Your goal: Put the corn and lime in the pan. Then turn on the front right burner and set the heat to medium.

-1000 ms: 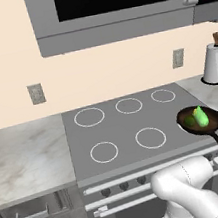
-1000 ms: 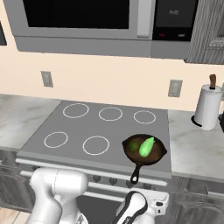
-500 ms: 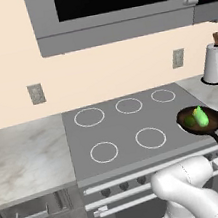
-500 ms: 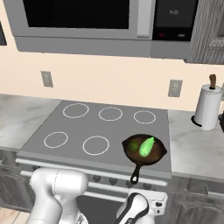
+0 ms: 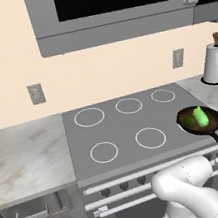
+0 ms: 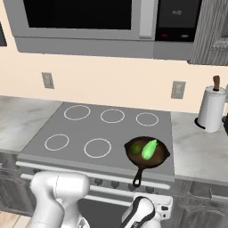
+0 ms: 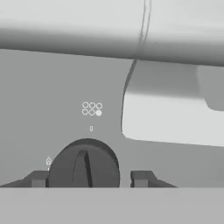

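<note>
1. The burner knob (image 7: 84, 165) is a rigid round dial with a raised central ridge; judged by its shape, it should turn stiffly about its axis, and the ridge is the place to pinch it
2. It looks dark grey and smooth, with its ridge close to upright; above it sit a small "0" mark and a burner diagram (image 7: 92, 109) whose lower right dot is filled, and a flame symbol lies to its left
3. The gripper (image 7: 89, 178) is partly open, its two dark fingertips standing on either side of the knob; whether they touch it I cannot tell
4. The knob sits on the stove's front panel, below the near right burner
5. The pan (image 6: 161, 158) rests on that near right burner, holding the light-green corn (image 6: 149, 148) and the dark lime (image 6: 135, 148) side by side, handle pointing toward the robot
</note>
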Available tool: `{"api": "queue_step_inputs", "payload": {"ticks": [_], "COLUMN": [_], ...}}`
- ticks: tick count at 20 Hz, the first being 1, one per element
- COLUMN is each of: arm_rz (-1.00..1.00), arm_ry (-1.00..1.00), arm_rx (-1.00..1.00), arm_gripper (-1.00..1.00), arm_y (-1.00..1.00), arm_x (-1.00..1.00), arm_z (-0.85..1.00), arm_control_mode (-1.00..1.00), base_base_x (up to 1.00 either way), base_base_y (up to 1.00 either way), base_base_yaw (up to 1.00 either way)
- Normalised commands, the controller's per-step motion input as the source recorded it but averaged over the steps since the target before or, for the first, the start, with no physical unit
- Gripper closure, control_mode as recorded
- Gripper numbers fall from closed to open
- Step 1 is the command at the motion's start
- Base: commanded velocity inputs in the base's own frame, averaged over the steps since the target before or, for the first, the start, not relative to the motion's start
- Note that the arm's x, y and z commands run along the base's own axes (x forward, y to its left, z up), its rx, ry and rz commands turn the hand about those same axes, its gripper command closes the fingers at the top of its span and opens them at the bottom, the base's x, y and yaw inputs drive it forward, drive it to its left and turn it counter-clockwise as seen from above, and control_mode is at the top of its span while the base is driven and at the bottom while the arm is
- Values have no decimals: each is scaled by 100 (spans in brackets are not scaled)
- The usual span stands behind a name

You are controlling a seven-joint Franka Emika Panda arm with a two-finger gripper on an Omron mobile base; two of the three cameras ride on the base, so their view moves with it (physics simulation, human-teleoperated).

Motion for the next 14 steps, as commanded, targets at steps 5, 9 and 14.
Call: {"api": "queue_step_inputs", "payload": {"ticks": [5,9,14], "arm_rz": [-7,-7,-6], "arm_ry": [0,-1,-5], "arm_rx": [-17,-27,-36], "arm_gripper": [100,100,100], "arm_y": [-46,-33,-27], "arm_x": [0,0,0], "arm_z": [-43,-60,-38], "arm_control_mode": [-100,-100,-100], "base_base_x": [0,0,0], "base_base_y": [0,0,0], "base_base_yaw": [0,0,0]}}
